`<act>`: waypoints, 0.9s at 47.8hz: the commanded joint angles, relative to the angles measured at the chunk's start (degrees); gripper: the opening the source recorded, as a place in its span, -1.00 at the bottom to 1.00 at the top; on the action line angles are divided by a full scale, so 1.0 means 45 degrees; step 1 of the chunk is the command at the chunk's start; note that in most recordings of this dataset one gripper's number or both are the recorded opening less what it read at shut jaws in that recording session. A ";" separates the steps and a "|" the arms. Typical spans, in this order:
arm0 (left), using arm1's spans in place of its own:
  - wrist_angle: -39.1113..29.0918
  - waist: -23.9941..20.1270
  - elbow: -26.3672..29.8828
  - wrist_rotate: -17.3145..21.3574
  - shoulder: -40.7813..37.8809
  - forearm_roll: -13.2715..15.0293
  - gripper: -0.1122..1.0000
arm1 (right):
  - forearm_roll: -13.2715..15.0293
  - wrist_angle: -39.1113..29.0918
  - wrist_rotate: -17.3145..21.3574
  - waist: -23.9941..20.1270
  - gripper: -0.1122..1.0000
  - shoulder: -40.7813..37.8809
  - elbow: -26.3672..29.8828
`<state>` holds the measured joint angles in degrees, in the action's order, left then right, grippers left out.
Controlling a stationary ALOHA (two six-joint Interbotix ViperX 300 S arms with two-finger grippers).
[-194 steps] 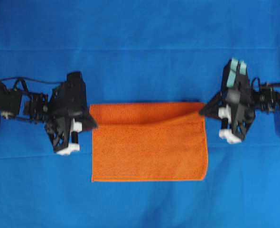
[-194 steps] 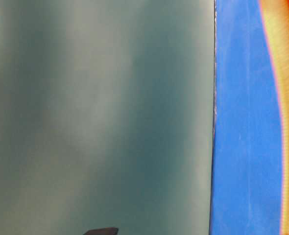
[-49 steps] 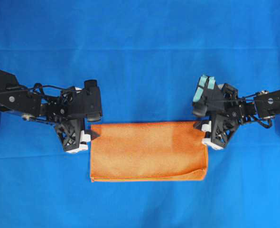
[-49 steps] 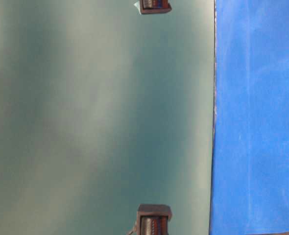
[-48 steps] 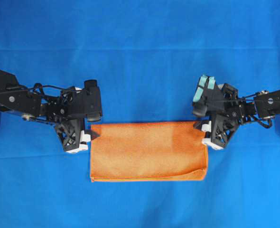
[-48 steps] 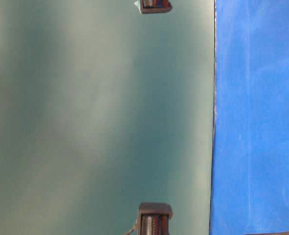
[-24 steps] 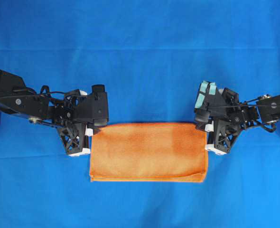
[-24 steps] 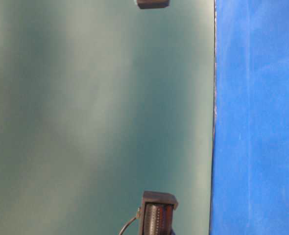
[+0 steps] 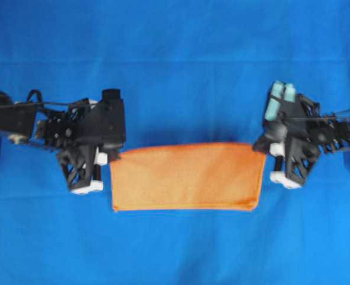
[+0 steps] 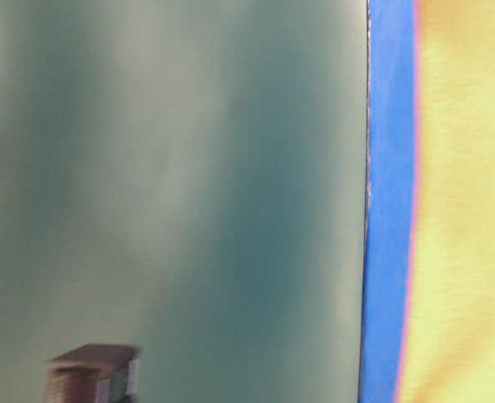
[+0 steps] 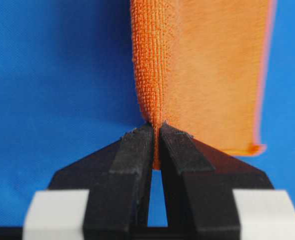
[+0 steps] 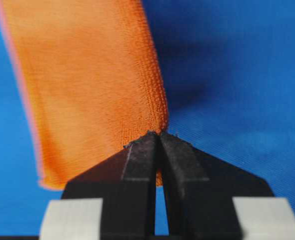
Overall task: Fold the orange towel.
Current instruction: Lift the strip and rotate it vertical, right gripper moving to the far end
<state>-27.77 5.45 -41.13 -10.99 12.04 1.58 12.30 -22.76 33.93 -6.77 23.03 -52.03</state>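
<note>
The towel, a folded orange strip bearing no label or writing, lies across the middle of the blue cloth with its two upper corners raised. The left gripper is clamped on the upper left corner and the right gripper on the upper right. A second ago both already held the towel by these corners; its upper edge now bows upward between them.
</note>
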 commanded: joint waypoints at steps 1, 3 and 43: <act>-0.0234 0.0137 0.0430 0.0000 0.0859 -0.0020 -0.78 | 0.0137 -0.0078 -0.0039 -0.0234 -0.78 0.0781 0.0332; -0.0273 0.0156 0.0449 0.0000 0.1055 -0.0020 -0.78 | 0.0195 -0.0059 -0.0039 -0.0332 -0.78 0.1035 0.0332; 0.3574 0.0898 0.1387 0.0508 -0.0742 -0.0059 -0.78 | 0.3320 -0.0176 -0.0059 0.3555 -0.78 -0.0254 0.1523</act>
<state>-13.89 8.88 -37.79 -9.58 9.84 1.41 25.14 -24.52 33.75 7.12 23.03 -47.72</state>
